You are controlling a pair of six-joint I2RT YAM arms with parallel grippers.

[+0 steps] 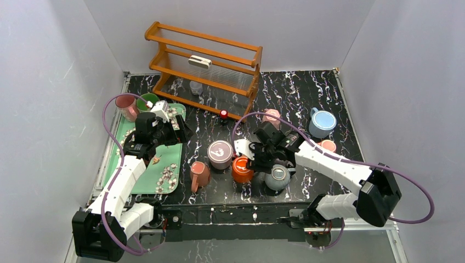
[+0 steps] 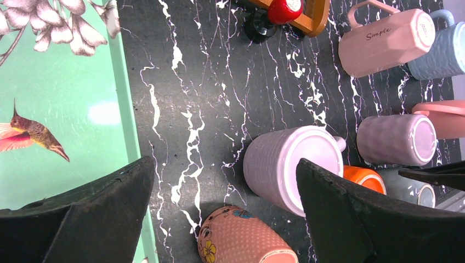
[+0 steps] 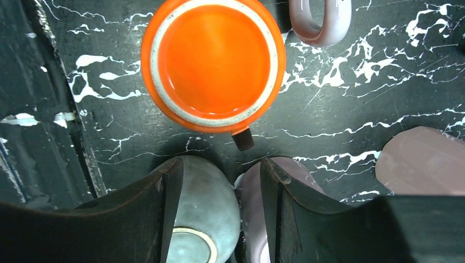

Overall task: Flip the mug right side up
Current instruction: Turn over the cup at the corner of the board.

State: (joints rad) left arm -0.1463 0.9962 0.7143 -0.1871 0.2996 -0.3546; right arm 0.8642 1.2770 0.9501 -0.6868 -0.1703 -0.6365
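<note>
Right gripper (image 3: 219, 164) sits over the bottom-up grey mug (image 3: 205, 213) at lower centre of its wrist view, half-closed; whether it grips yet I cannot tell.

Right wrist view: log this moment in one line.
right gripper: jaws apart at grey mug, grip unclear | grey mug: upside down on table | left gripper: open, holding nothing

In the right wrist view the grey mug (image 3: 208, 208) sits half under a finger of the right claw (image 3: 221, 167) and runs off the bottom edge, as does the lilac mug (image 3: 249, 203) beside it (whether either is gripped cannot be told). In the left wrist view the flowered mug (image 2: 241, 238) is cut off below, and the orange mug (image 2: 362, 178) shows only a sliver.
</note>
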